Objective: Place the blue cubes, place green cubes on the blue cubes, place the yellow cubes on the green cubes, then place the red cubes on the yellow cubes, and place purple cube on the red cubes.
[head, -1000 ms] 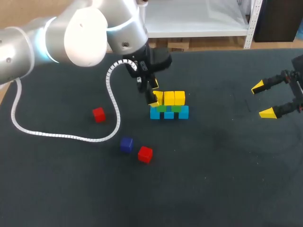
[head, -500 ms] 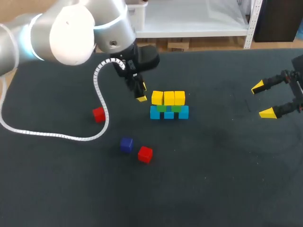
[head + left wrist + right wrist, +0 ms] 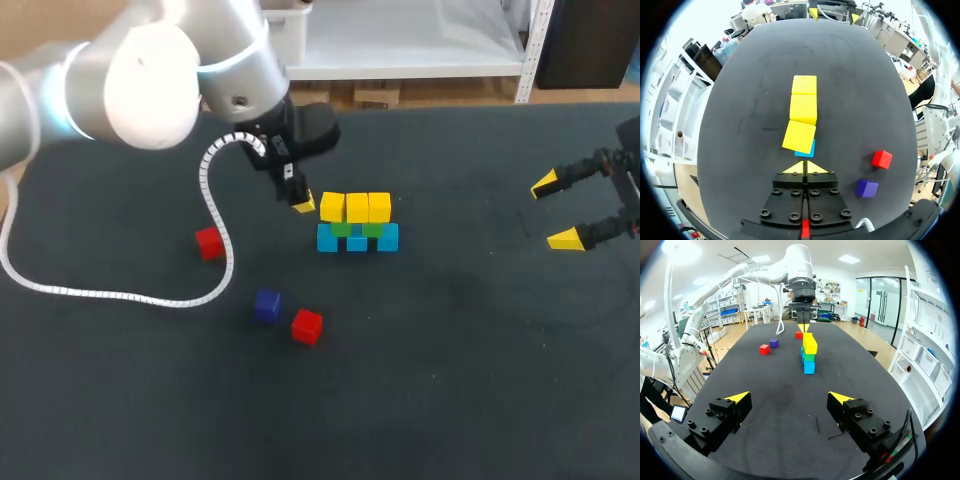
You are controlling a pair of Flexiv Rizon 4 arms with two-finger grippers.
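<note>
A small wall stands mid-table: a row of blue cubes [image 3: 357,241], green cubes [image 3: 357,229] on them, three yellow cubes [image 3: 357,207] on top. My left gripper [image 3: 302,205] hangs just left of the wall, shut and empty. In the left wrist view its tips [image 3: 804,167] meet right before the nearest yellow cube [image 3: 799,136], which sits slightly skewed. Loose on the mat are two red cubes [image 3: 208,243] [image 3: 307,326] and a purple cube [image 3: 266,305]. My right gripper [image 3: 560,210] stands open at the far right, well away from the wall [image 3: 809,355].
The left arm's white cable [image 3: 120,294] loops over the mat at the left, near the left red cube. The table's far edge runs close behind the left arm.
The left gripper has drawn back a little to the left of the wall and shut its fingers. The right arm has not moved.
</note>
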